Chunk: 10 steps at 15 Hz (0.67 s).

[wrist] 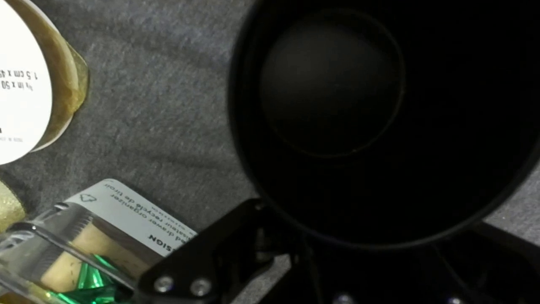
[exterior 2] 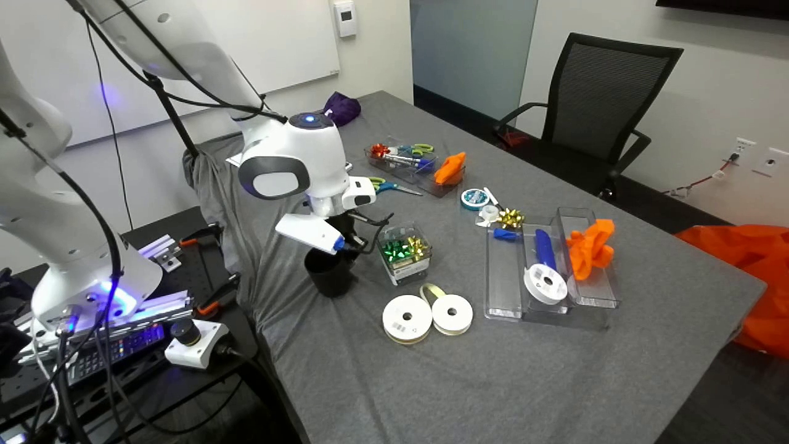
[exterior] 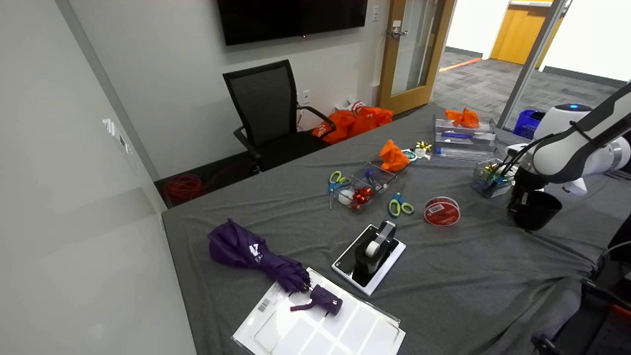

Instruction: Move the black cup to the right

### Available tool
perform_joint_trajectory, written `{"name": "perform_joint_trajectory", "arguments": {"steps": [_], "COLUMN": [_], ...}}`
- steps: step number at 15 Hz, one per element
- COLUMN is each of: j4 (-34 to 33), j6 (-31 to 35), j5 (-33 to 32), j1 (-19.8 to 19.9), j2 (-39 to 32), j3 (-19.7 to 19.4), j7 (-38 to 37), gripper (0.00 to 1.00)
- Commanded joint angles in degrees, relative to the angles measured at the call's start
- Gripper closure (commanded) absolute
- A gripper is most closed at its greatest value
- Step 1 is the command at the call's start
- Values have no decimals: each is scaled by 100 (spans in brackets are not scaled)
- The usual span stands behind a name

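The black cup [exterior: 537, 211] stands upright on the grey cloth near the robot's base, and it also shows in an exterior view [exterior 2: 328, 272]. Its base touches the cloth. My gripper [exterior: 518, 198] is low at the cup's side, mostly hidden by the arm in an exterior view [exterior 2: 349, 243]. In the wrist view the cup's open mouth [wrist: 333, 84] fills the upper right, and my gripper's fingers [wrist: 371, 230] are nearly closed at its near rim. The fingertips are hidden behind the dark cup, so whether they grip it is not clear.
A clear box of bows [exterior 2: 405, 251] stands close beside the gripper, also in the wrist view [wrist: 126, 228]. White ribbon spools [exterior 2: 407, 317] lie near the cup. A red ribbon spool [exterior: 442, 212], scissors [exterior: 400, 204], a tape dispenser [exterior: 377, 249] and a clear organizer [exterior 2: 504, 277] lie farther off.
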<state>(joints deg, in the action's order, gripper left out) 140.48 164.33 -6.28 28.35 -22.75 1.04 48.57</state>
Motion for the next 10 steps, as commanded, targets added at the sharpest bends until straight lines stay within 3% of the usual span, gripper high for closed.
{"name": "perform_joint_trajectory", "arguments": {"steps": [1,2,4,10], "j4": [75,77,75,128], "j6": [-70,-80,-91,-222], "j5": [64,23,4,200], "j1": [-144,-209,-277,-272], "j2": [86,96,109,265], "j3": [-155,-219,-294,-206], "j7": [24,-39,-108,-263], "gripper": [95,57,50,8]}}
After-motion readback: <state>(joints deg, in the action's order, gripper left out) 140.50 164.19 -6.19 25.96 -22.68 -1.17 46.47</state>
